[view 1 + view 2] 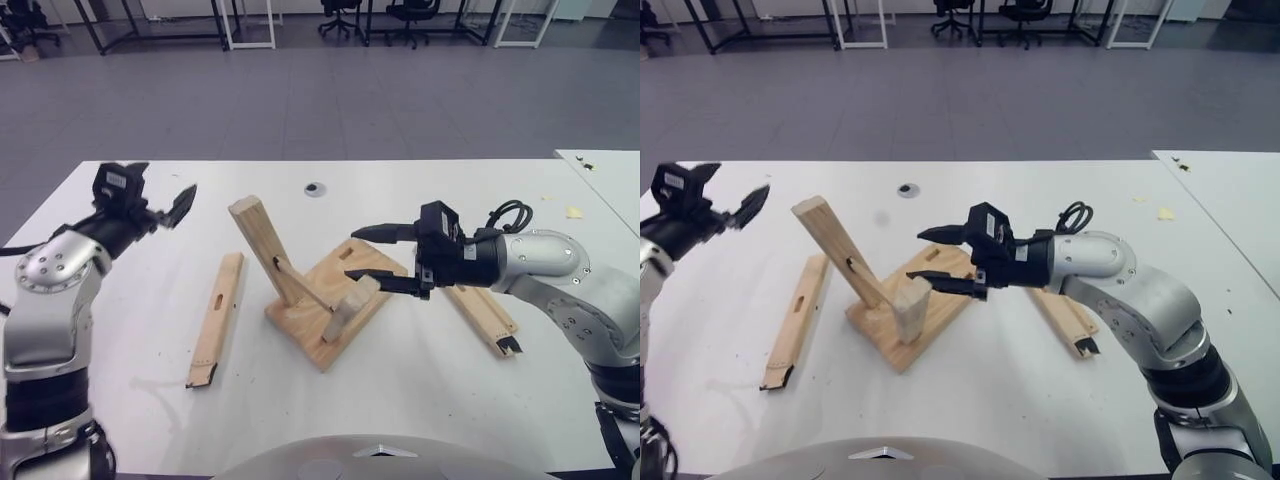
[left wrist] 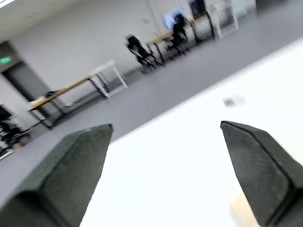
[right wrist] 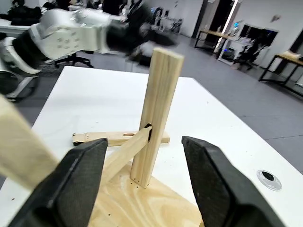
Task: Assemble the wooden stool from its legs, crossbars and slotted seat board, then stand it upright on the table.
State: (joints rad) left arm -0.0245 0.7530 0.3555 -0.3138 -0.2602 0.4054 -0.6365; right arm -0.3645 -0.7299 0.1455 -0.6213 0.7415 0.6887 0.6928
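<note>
The white table (image 1: 420,400) gives me room. The slotted seat board (image 1: 300,328) lies flat mid-table, and my worry starts there: nothing holds it down, so I judge a sideways push would slide it. The leg (image 1: 265,245) planted in it leans. Its crossbar (image 1: 318,292) runs to a second, tilted leg (image 1: 345,312), and a nudge could topple both or pull the joint apart. One spare leg (image 1: 215,320) lies flat to the left; another (image 1: 485,310) lies beneath my right forearm, which could sweep it away. The right gripper (image 1: 355,254) hangs spread and empty just beside the tilted leg. The left gripper (image 1: 160,190), also spread and empty, is raised well apart.
</note>
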